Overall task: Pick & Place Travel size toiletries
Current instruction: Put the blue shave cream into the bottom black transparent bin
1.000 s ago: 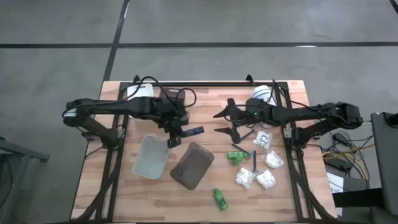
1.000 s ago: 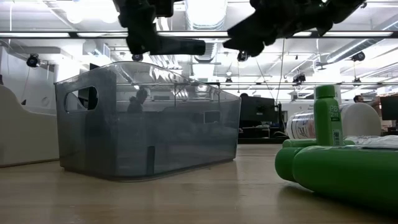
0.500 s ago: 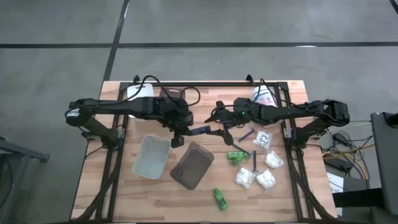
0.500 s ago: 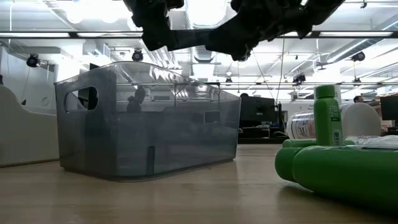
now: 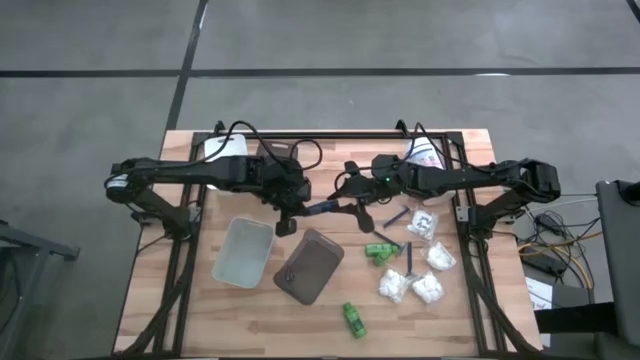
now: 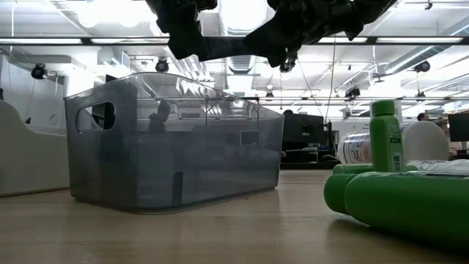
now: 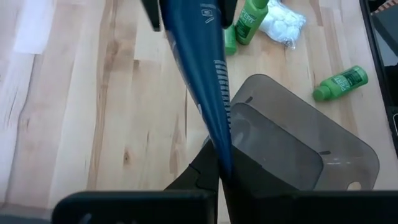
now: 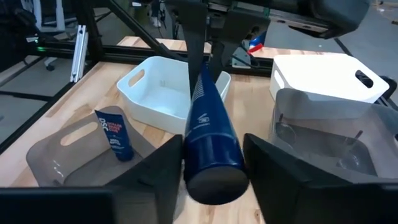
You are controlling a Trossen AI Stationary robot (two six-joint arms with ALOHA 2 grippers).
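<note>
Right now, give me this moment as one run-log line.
phase: handover | left end effector: shut on dark blue tube | right end effector: open around tube's free end | location: above bare table near brown tray

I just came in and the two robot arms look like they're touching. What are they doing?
The left gripper holds a blue tube in the air, near the brown tray. The right gripper has its open fingers on either side of the tube's other end, so it looks like a hand-over. Green bottles and white packets lie on the table.
</note>
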